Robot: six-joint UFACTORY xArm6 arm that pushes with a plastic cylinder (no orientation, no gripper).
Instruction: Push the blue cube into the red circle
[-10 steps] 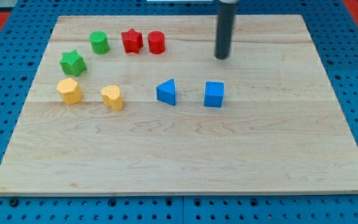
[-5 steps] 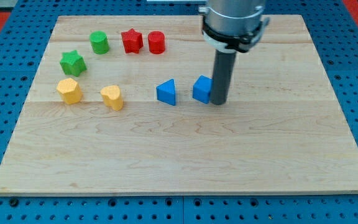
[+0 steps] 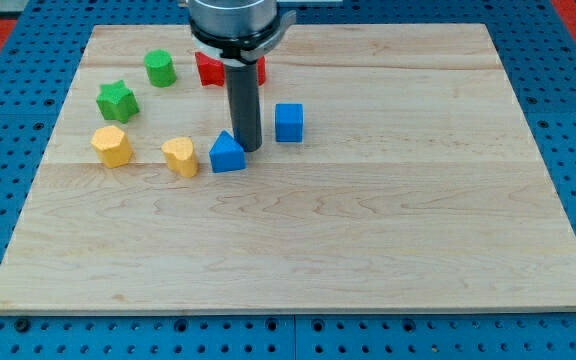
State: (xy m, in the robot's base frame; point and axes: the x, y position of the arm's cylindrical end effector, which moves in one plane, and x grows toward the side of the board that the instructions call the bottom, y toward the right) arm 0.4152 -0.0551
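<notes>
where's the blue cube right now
The blue cube sits just above the board's middle, right of my tip, with the blue triangular block beyond the tip to the lower left.

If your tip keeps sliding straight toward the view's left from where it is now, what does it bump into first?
Most likely the blue triangular block: my tip sits right against its right side, with the blue cube behind it. Beyond the triangle lies the yellow block.

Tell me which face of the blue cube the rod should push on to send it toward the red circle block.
Push the blue cube on its lower-right side, coming from the view's bottom right: the red circle block, mostly hidden behind the rod, lies up and to the left. My tip now sits to the cube's lower left, against the blue triangular block, so it must probably circle round first.
</notes>
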